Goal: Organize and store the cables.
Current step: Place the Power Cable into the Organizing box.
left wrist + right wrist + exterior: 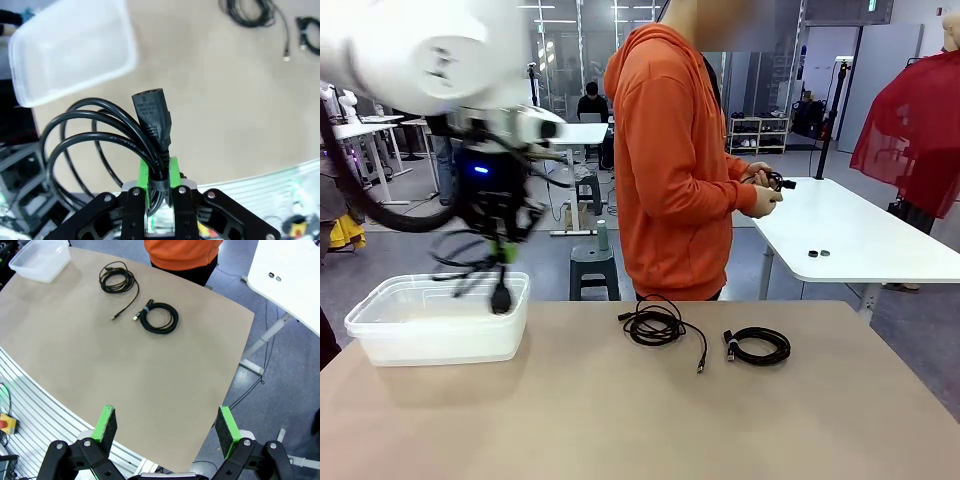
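- Left pincer (159, 175) is clamped tight on a power cord (105, 130); the green pads squeeze the bunched strands just behind the plug (151, 112).
- In the wrist view the plug sticks straight out past the fingertips, its long axis in line with the fingers and its socket face away from the pincer.
- The cord's loops bulge out to one side of the fingers, toward the picture's left.
- In the front view the left pincer (503, 248) hangs above the clear plastic bin (380, 330) at the table's left end. The plug (501, 298) dangles upright, nose down, well above the rim. It is not inside the bin or touching it.
- Right pincer (166, 422) is spread wide with nothing between the pads, high above the tan table (125, 380).
- Loose coil (653, 325) lies flat mid-table near the far edge. Its tail runs toward the near right and ends in a small connector (701, 368).
- Tight coil (760, 346) lies flat just right of it, not touching, with its connector end at its left side.
- Right wrist view: loose coil (118, 280) and tight coil (160, 318) are well apart from the bin (40, 260).
- A person in an orange hoodie (670, 170) stands at the far edge, both hands (760, 195) holding another small black cable (775, 181) at waist height.
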### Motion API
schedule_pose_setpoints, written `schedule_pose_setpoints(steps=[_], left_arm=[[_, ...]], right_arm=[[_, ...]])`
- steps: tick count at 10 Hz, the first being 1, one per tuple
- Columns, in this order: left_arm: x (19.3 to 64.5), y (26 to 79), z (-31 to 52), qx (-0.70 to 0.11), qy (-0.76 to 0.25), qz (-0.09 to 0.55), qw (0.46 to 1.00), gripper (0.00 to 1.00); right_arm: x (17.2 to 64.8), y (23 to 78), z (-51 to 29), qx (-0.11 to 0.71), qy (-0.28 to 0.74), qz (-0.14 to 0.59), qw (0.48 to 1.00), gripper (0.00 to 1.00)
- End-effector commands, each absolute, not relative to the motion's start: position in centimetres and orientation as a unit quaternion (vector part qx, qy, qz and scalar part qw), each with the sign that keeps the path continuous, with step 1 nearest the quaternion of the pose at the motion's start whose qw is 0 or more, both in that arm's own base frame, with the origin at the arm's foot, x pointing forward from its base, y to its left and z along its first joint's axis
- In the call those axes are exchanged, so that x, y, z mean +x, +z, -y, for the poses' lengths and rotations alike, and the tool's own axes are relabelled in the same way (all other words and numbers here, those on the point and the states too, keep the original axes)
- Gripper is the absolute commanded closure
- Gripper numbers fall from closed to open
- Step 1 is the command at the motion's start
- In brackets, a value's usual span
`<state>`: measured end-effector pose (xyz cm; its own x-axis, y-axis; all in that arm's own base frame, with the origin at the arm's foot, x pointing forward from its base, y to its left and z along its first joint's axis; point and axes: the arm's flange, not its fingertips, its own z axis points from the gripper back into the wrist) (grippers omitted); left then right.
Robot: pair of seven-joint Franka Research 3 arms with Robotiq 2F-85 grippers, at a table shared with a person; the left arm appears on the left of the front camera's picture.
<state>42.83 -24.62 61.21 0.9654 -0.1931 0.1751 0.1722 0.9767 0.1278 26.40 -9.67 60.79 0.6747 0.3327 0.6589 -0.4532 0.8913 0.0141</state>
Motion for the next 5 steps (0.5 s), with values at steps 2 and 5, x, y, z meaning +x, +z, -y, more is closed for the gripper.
schedule_pose_setpoints(steps=[2,5], left_arm=[[41.9,59.9,16.0,0.035,-0.1,0.109,0.988,0.82],[40.8,60.1,12.4,-0.016,-0.095,0.124,0.988,0.82]], right_arm=[[26.5,60.9,9.6,0.087,0.216,0.341,0.911,0.0],[26.5,60.9,9.6,0.087,0.216,0.341,0.911,0.0]])
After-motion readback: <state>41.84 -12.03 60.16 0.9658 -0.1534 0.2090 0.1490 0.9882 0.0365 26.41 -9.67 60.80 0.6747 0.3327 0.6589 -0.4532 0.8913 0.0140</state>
